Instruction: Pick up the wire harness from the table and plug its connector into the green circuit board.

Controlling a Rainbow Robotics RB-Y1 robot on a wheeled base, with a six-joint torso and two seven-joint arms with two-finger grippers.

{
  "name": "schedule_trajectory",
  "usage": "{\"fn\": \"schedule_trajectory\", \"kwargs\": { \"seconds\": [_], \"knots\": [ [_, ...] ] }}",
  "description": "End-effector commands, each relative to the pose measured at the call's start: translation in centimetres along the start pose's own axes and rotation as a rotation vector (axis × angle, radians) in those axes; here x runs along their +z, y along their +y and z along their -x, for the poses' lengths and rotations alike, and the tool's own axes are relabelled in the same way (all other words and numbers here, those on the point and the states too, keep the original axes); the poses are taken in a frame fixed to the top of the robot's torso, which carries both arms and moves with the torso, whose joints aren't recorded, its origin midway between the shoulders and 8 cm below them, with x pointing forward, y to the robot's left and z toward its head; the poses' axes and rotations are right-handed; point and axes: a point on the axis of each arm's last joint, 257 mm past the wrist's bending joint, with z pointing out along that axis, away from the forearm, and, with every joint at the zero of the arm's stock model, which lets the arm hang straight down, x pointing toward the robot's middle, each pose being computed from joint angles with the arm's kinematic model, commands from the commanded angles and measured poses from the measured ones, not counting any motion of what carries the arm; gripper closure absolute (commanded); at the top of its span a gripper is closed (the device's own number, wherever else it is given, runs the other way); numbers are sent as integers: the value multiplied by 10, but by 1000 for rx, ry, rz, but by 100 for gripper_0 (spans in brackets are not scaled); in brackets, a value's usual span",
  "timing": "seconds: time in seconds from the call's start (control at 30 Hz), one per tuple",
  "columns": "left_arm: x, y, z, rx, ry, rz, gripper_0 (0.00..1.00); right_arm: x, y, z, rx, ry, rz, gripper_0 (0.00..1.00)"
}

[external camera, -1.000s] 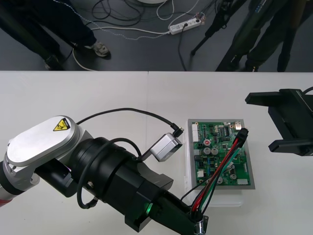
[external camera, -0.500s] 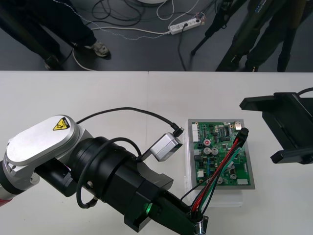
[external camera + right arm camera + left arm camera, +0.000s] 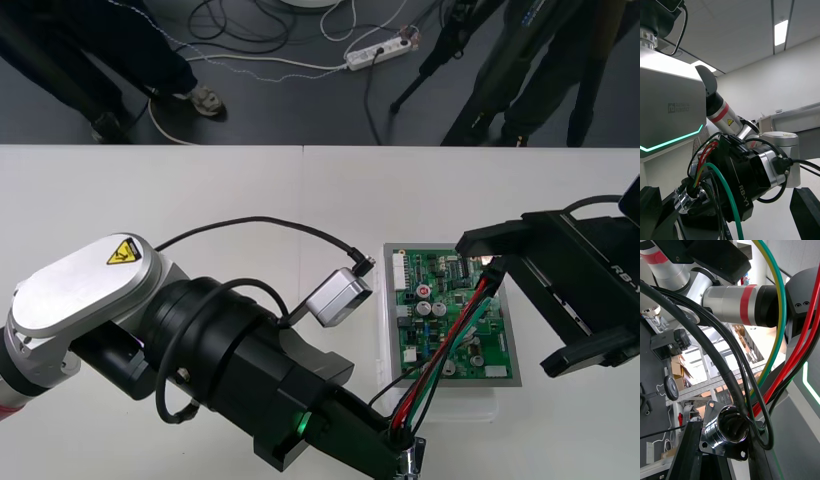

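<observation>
The green circuit board (image 3: 430, 300) sits on its white base (image 3: 440, 405) right of the table's centre. At the table's front edge my left gripper (image 3: 400, 455) is shut on the harness's metal socket (image 3: 410, 462) (image 3: 728, 429). The red, black and green wires (image 3: 450, 340) run from the socket across the board to its far right corner. My right gripper (image 3: 505, 305) stands open over that corner, with one finger (image 3: 490, 242) covering the plug end. Whether the plug is seated I cannot tell. In the right wrist view the socket (image 3: 685, 198) is seen beyond the wide-apart fingers (image 3: 805, 210).
The left arm's grey wrist camera (image 3: 338, 298) and its looping black cable (image 3: 260, 228) hang just left of the board. Bare table (image 3: 150, 200) lies to the left and beyond the board, up to the far edge.
My right gripper has swung left from the table's right side to over the board's right half. The left gripper and the harness have stayed put.
</observation>
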Motion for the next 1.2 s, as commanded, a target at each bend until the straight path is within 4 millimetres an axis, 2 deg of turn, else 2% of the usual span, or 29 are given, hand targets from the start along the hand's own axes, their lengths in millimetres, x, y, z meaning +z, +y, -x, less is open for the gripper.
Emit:
{"fn": "schedule_trajectory", "kwargs": {
  "seconds": [0.03,0.27,0.53,0.7,0.97,1.2],
  "knots": [
    [6,-24,11,69,26,-37,100,18,8,15,-12,-3,79,0],
    [6,-25,11,73,27,-39,100,33,7,18,-3,-19,133,0],
    [7,-24,11,75,26,-40,100,46,4,12,41,-29,184,0],
    [7,-24,13,77,19,-37,100,46,-1,14,50,-31,187,0],
    [7,-23,13,75,16,-34,100,47,-1,29,59,-54,211,0],
    [7,-23,15,80,10,-33,100,39,-2,37,87,-53,200,0]
  ]
}}
